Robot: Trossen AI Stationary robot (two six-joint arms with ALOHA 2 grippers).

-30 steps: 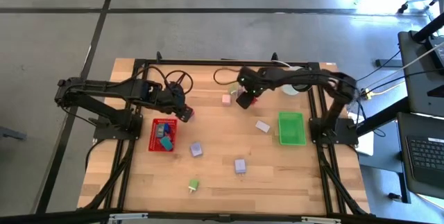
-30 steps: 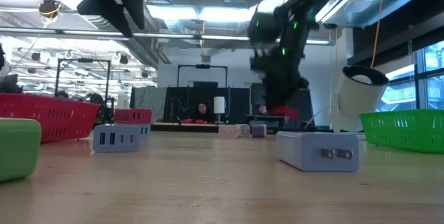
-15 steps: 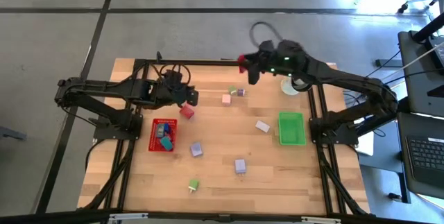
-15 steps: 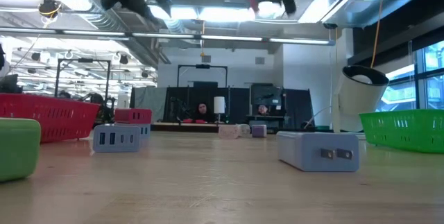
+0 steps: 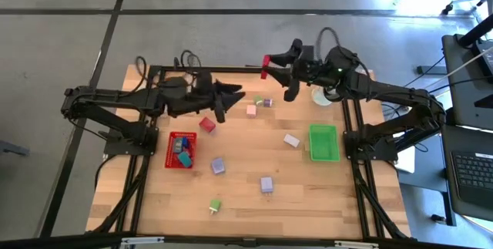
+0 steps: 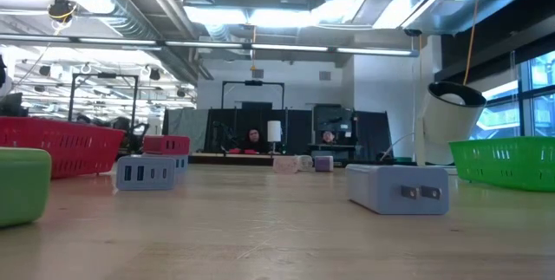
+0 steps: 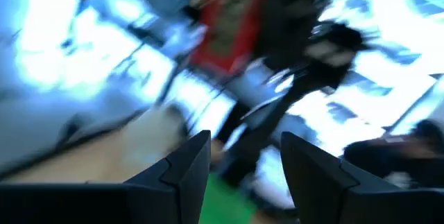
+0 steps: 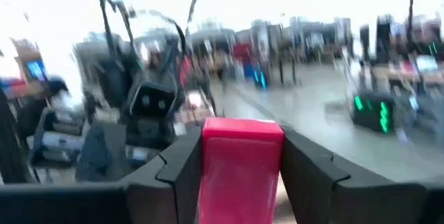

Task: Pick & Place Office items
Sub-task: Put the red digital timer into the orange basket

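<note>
The right end effector (image 5: 267, 65) is closed on a red block (image 8: 239, 172), and it holds this block high above the far edge of the bench (image 5: 308, 203), near the white roll (image 5: 322, 96). In the right wrist view the block sits clamped between the two dark fingers (image 8: 182, 172). One second ago this end effector was low, just beside the pink block (image 5: 251, 110); now the arm is raised and turned, so the pick seems complete and I judge a handover is beginning, probably to the left end effector. The left end effector (image 5: 235, 95) has its fingers apart with nothing between them, and it points toward the middle of the bench. Earlier it was hovering closer to the red tray (image 5: 172, 162), and another red block (image 5: 207, 124), now lying on the wood just beside that tray, was near its fingers. The lavender blocks (image 5: 218, 166), the grey one (image 5: 291, 139) and the green block (image 5: 215, 204) have not moved. In the low view both arms have left the picture.
</note>
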